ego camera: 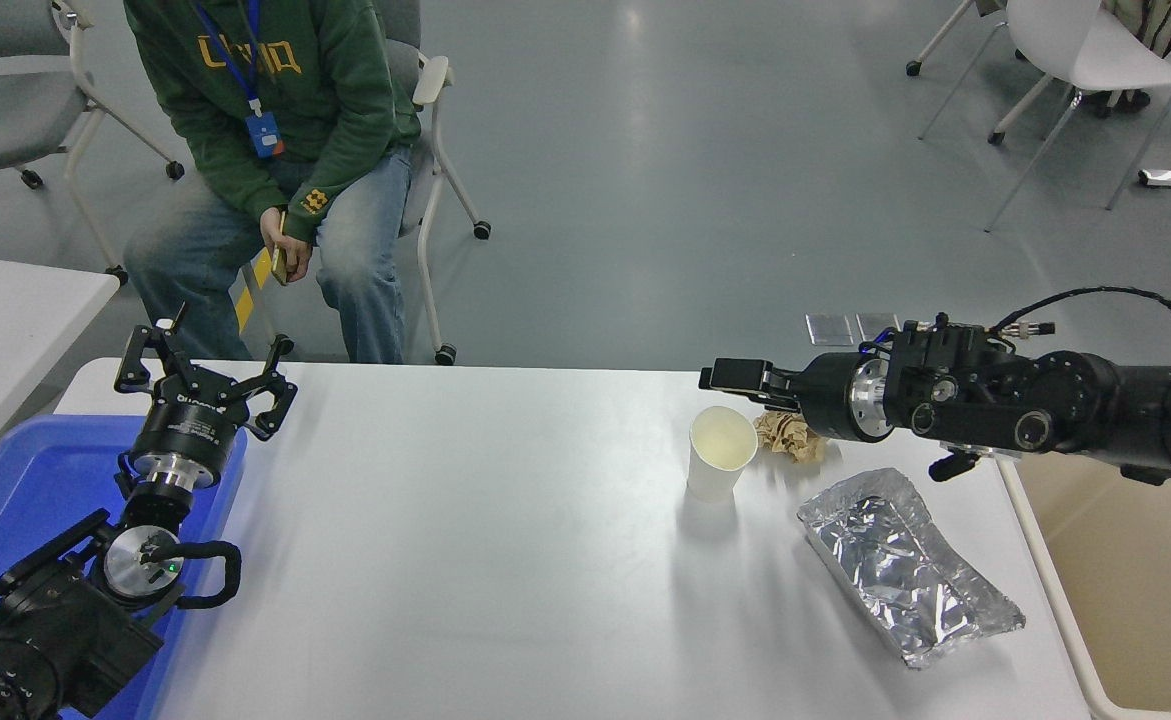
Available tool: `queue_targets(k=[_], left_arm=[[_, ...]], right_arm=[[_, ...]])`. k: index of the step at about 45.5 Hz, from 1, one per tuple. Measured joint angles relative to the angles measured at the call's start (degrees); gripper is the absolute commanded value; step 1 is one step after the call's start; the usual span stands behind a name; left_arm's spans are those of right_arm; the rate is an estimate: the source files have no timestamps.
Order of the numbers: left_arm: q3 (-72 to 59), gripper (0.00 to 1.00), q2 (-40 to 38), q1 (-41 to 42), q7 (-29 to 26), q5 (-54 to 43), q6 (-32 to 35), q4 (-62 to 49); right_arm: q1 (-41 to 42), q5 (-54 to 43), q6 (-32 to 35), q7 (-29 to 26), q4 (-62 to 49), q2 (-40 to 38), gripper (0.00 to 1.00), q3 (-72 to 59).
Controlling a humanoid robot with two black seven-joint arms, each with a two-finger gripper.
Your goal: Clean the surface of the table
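- A wide, glossy white counter (pixel 465 560) fills the lower part of the view, seen from above on the robot's side.
- The left gripper (pixel 207 372) rests at the counter's left end, over the edge of a blue plastic tray (pixel 15 480); its fingers are spread wide.
- The right arm reaches in from the right edge, lying nearly level above the counter's far right part.
- The right gripper (pixel 730 377) points left, just above and behind a white paper cup (pixel 722 453). Whether its fingers are spread or pressed together cannot be told from this angle.
- The cup stands upright, apart from the gripper.
- A crumpled brown paper ball (pixel 790 438) lies just right of the cup, partly under the arm.
- A crushed foil bag (pixel 905 567) lies nearer the camera, on the right.
- A beige bin (pixel 1135 590) stands beside the counter's right end.
- A person in a green hoodie (pixel 275 90) sits on a chair beyond the far edge.
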Motion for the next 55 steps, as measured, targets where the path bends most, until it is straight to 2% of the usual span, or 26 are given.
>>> queue_targets(k=[17,36,39,49,55], left_arm=[[0.00,1.00,0.00,0.00,0.02,0.00,0.00,0.00],[0.00,1.00,0.00,0.00,0.02,0.00,0.00,0.00],[0.00,1.00,0.00,0.00,0.02,-0.01,0.00,0.00],[0.00,1.00,0.00,0.00,0.02,-0.01,0.00,0.00],[0.00,1.00,0.00,0.00,0.02,-0.01,0.00,0.00]], right_arm=[[-1.15,-1.91,2.16,-1.29,-8.08,6.48,1.00,-5.54],[-5.32,-2.69,8.49,-2.48,-18.83,10.71,0.98,-8.59],[-5.97,-3.06,9.34,-2.52,-20.03,11.02,0.92,-8.72],[-7.61,-4.80,10.89,-2.61,-22.18,11.62,0.86,-8.93],[-8.04,-5.43,11.68,-2.61,-22.69,11.79,0.67,-9.00]])
